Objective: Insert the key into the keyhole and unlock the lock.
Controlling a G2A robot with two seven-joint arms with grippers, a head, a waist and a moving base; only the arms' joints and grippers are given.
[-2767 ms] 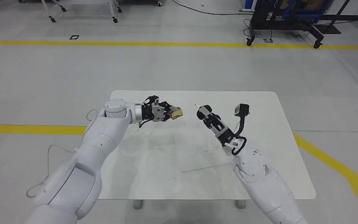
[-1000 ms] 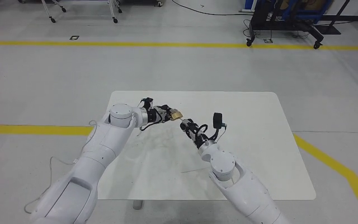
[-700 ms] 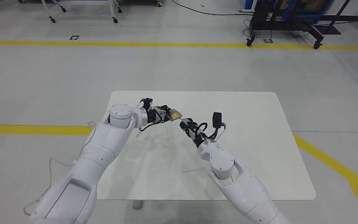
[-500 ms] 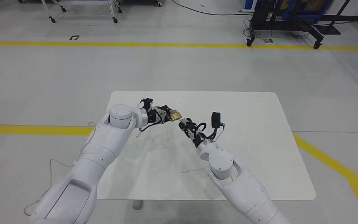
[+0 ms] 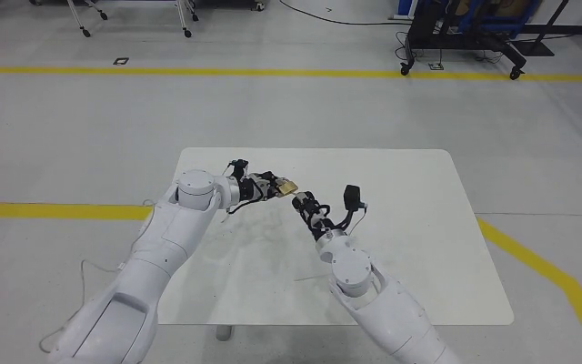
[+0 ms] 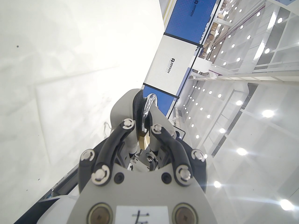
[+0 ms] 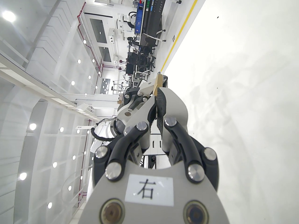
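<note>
Since the earliest frame the right arm has swung in from the right half of the white bench (image 5: 409,237) toward the middle. Its right end effector (image 5: 301,200) has closed the wide gap to the left one and now sits just beside it. The left arm has drawn in slightly. Over the last second both tips have barely shifted, while the right arm's elbow has edged inward.

The bench carries both arms above its far-centre area. The left end effector (image 5: 271,186) points toward the robot's right, and its fingers are clamped on the lock (image 5: 287,187), a small brass padlock. In the left wrist view the lock's brass body lies deep between the finger linkages. Its silver shackle runs out between the two finger pads, which press on it from either side.

The right end effector faces the lock from the near right, its tip just short of the brass body in the top view. Its fingers are narrow and pinched on the key (image 7: 159,82), a thin pale blade that sticks out past the fingertips. The blade points at the left end effector beyond (seen there as a grey and black linkage). Whether the key's tip touches or has entered the lock cannot be told.
</note>
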